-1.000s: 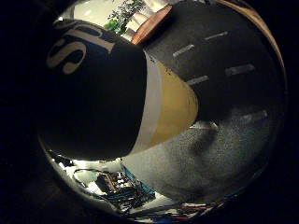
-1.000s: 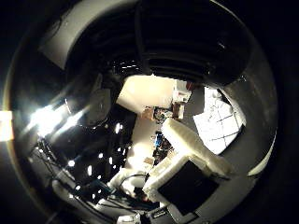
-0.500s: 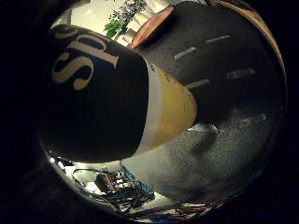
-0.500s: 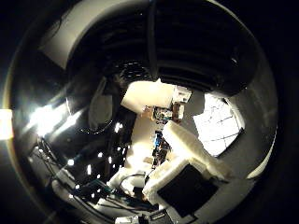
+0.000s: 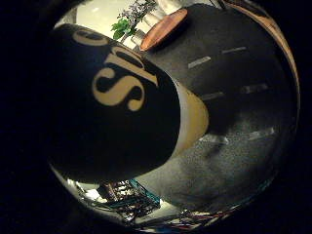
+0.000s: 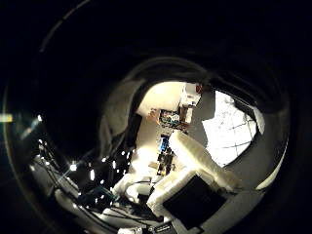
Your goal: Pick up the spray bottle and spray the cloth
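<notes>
White and black robot hand (image 6: 195, 190) shows only as blocky parts at the lower right of the thumb-side view; whether its fingers grip anything cannot be told. Much of that view is dark, with something close across its upper half. On the little-finger side, the dark spray bottle with large cream lettering and a yellowish band (image 5: 122, 112) fills the left and centre, very near the palm, its yellowish end in full view. Behind it lies grey speckled carpet (image 5: 234, 146), with a round reddish-brown tabletop (image 5: 163, 29) at upper centre
</notes>
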Tool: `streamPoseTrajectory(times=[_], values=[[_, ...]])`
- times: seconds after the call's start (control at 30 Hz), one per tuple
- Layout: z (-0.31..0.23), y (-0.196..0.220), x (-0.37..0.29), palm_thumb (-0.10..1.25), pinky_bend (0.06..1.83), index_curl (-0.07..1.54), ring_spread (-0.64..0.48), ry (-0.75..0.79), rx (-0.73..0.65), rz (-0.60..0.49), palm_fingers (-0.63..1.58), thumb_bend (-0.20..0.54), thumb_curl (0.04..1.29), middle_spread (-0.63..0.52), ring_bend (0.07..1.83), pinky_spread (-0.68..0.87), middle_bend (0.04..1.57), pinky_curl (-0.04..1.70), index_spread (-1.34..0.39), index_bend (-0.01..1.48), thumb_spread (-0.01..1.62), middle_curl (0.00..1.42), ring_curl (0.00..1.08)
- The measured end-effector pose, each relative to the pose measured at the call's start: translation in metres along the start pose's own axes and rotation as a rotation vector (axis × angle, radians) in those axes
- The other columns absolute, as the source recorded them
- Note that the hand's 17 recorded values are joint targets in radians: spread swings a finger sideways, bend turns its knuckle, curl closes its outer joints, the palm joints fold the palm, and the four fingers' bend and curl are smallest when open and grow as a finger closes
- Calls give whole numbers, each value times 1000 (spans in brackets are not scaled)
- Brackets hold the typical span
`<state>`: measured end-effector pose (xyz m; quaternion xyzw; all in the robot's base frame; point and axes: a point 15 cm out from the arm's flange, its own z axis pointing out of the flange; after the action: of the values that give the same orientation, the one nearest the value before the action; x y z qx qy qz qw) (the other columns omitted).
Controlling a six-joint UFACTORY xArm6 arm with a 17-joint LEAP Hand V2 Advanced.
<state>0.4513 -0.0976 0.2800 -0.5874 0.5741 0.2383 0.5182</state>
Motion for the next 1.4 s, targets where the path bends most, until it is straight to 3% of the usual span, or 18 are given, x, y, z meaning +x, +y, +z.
streamPoseTrajectory(times=[0.33,0.6,0.77,1.0,1.4], values=[[3,-13,-10,676,478,280,29,4,-9,-20,216,-17,335,7,639,302,507,258,-225,156,1154,411,261],[7,-15,-9,697,513,328,-112,-17,7,-9,488,-16,335,-128,826,64,642,240,-246,201,1166,489,321],[6,-16,-8,719,677,403,-195,-26,16,-4,692,-15,335,-211,972,-182,695,265,-307,232,1180,567,392],[8,-12,-3,733,861,539,-235,-40,17,9,899,-16,333,-266,1092,-389,801,328,-394,324,1193,689,481],[11,-9,2,760,1056,832,-228,-53,11,23,1140,-13,330,-250,1161,-420,915,485,-457,479,1212,801,554]])
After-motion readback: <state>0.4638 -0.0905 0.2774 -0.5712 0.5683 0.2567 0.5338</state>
